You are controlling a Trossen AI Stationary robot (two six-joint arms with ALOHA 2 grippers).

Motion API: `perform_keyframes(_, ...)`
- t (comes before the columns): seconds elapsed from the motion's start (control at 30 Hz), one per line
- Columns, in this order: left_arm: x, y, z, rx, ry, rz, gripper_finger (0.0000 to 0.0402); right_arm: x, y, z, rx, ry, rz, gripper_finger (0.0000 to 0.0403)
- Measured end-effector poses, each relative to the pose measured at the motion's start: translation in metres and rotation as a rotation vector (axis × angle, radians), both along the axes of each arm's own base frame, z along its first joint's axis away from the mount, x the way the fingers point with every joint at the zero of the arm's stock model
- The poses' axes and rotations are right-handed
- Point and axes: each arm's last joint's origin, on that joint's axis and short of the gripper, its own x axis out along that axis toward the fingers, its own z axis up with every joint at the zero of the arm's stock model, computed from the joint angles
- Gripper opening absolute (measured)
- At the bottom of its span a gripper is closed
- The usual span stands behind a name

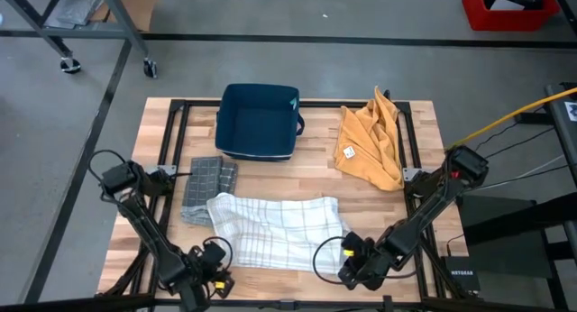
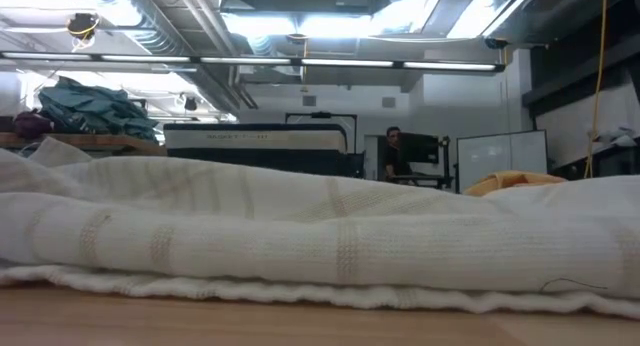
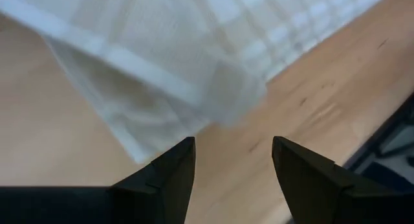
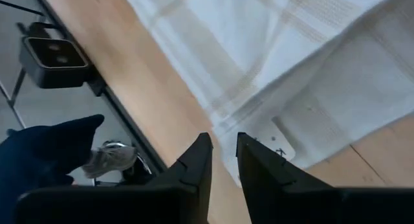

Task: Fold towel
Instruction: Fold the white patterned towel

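Note:
The white checked towel [image 1: 275, 229] lies rumpled and partly doubled over on the wooden table [image 1: 424, 204], near its front edge. It spans the width of the low view [image 2: 300, 236]. My left gripper [image 1: 209, 265] is at the towel's near left corner. It points steeply down and is open, with bare wood between its fingers [image 3: 233, 153]; the towel's corner [image 3: 168, 49] lies just beyond them. My right gripper [image 1: 354, 256] hovers at the near right corner. Its fingers stand a narrow gap apart [image 4: 224, 143] over the towel's hemmed edge [image 4: 291, 62] and small label [image 4: 281, 143].
A navy bin [image 1: 259, 121] stands at the table's far middle, and a crumpled yellow cloth [image 1: 371, 141] lies at the far right. A folded grey checked cloth [image 1: 206, 186] lies left of the towel. The low camera [image 4: 52, 56] is mounted at the near edge.

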Motion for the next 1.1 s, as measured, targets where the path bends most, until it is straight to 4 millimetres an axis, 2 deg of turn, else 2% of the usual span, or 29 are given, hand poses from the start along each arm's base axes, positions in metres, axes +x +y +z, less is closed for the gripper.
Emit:
perform_keyframes(0.3, 0.009, 0.006, -0.003, 0.045, -0.029, 0.020, 0.0196, 0.002, 0.000, -0.004, -0.033, -0.022, -0.025, 0.0076)
perform_keyframes(0.43, 0.013, 0.008, -0.003, 0.061, -0.026, 0.005, 0.0182, 0.002, -0.001, -0.006, -0.060, -0.028, -0.038, 0.0076)
perform_keyframes(0.9, 0.014, 0.010, -0.003, 0.074, -0.013, -0.018, 0.0050, 0.006, 0.004, -0.035, -0.104, 0.033, -0.026, 0.0076)
perform_keyframes(1.0, 0.014, 0.010, -0.003, 0.073, -0.009, -0.020, 0.0015, 0.006, 0.005, -0.041, -0.107, 0.059, -0.017, 0.0067)
perform_keyframes(1.1, 0.013, 0.011, -0.003, 0.078, 0.010, -0.015, 0.0005, 0.006, 0.006, -0.044, -0.111, 0.076, -0.012, 0.0046)
